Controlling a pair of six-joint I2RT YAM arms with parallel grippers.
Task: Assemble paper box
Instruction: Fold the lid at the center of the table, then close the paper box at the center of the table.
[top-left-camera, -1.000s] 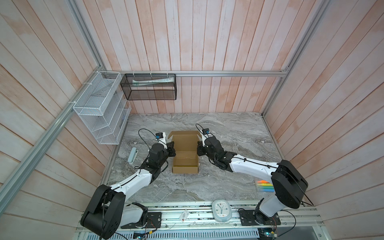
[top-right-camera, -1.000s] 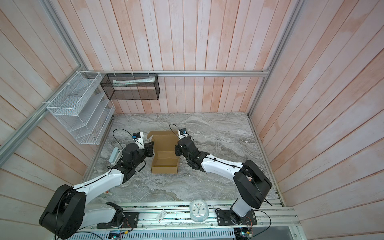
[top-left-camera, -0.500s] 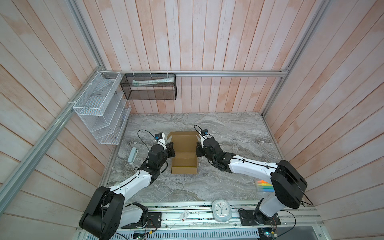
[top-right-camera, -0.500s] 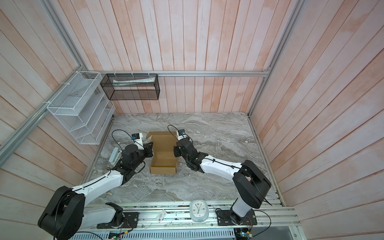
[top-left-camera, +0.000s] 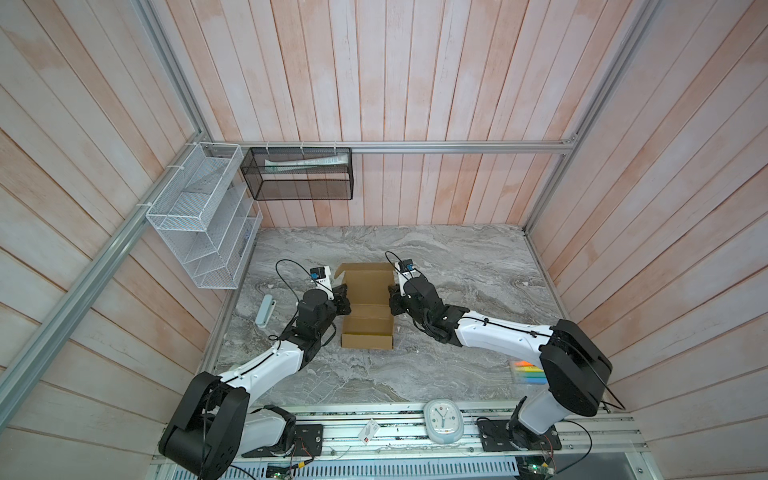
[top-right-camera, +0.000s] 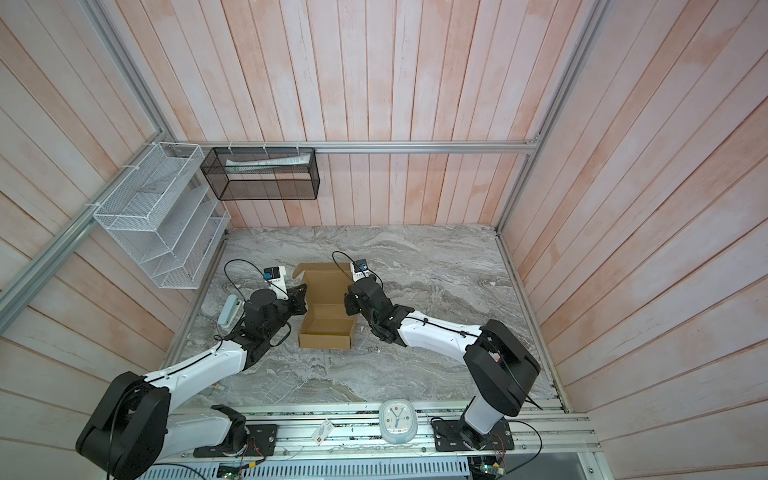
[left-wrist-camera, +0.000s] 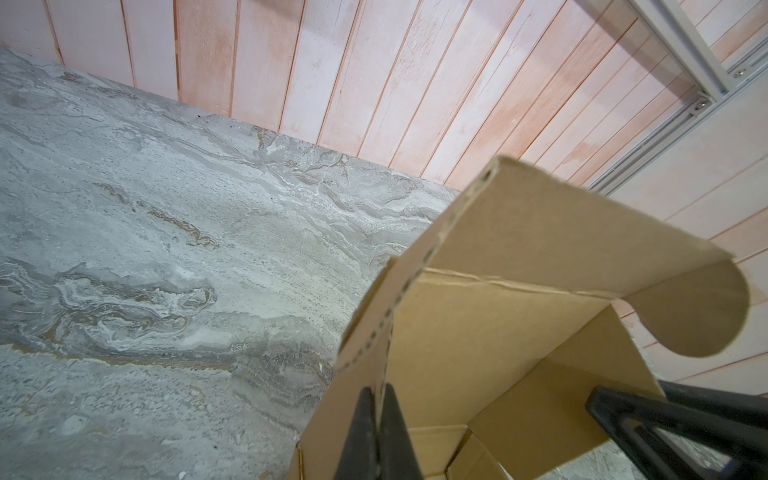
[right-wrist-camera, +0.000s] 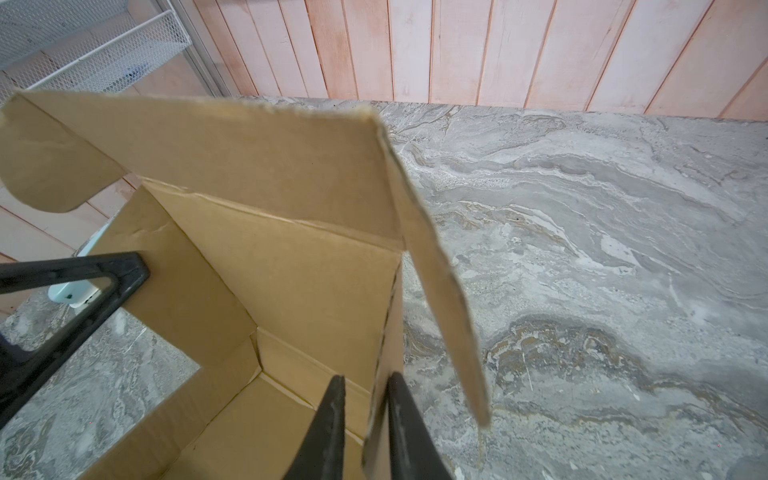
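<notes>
The paper box (top-left-camera: 367, 308) is a brown cardboard mailer in mid-table, its tray folded up and its lid (top-right-camera: 322, 280) standing open at the far side. In both top views an arm flanks it on each side. My left gripper (left-wrist-camera: 377, 399) is shut on the box's left side wall (left-wrist-camera: 365, 332), pinching its top edge. My right gripper (right-wrist-camera: 365, 399) straddles the right side wall (right-wrist-camera: 388, 332); its fingers (right-wrist-camera: 332, 411) are parted, with a gap on the inner side. A loose side flap (right-wrist-camera: 440, 291) hangs outward next to it.
A pale blue-green stapler-like object (top-left-camera: 265, 311) lies left of the left arm. Coloured markers (top-left-camera: 528, 372) lie by the right arm's base, a clock (top-left-camera: 442, 420) on the front rail. A white wire rack (top-left-camera: 203, 216) and black mesh basket (top-left-camera: 299, 174) hang on the walls.
The right gripper's fingers have come apart on the right wall. The right gripper and the box have shifted slightly to the left. The left grip is unchanged.
</notes>
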